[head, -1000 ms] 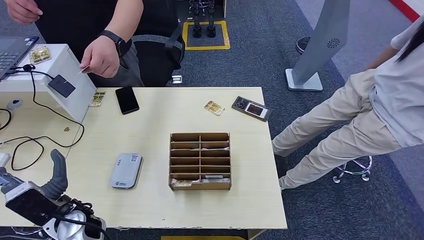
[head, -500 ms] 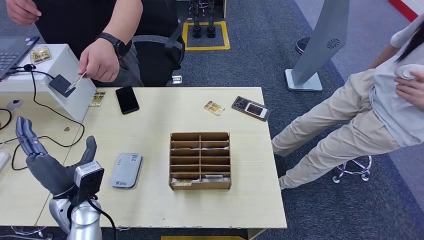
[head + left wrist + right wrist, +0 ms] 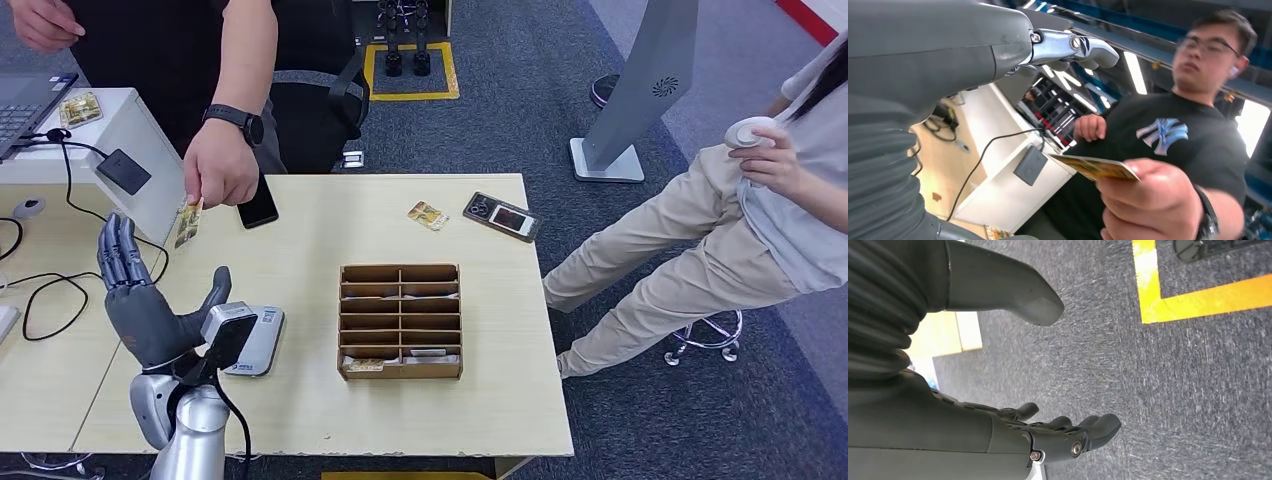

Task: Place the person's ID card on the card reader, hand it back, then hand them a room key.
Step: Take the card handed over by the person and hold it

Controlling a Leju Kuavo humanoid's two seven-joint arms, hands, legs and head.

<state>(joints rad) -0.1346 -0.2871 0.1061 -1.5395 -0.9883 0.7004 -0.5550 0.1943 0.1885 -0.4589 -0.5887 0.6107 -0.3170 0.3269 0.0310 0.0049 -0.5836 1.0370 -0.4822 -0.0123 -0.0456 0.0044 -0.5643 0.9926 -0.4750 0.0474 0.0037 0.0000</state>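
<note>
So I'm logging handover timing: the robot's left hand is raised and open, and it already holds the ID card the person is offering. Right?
Not quite. The left hand is raised and open, but it holds nothing. The ID card is pinched in the person's hand, apart from the robot's fingers. The head view shows the gap, and the left wrist view shows the card in the person's grip.

light: bright, even overhead | shadows: soft | blur: person (image 3: 1193, 75) in left wrist view

Left hand (image 3: 150, 315) hovers over the counter (image 3: 300, 410), reader (image 3: 250, 341) just right of it, organiser (image 3: 401, 322) further right. Behind the hand, a person's hand (image 3: 221, 176) holds the card (image 3: 188, 222) above the counter.
</note>
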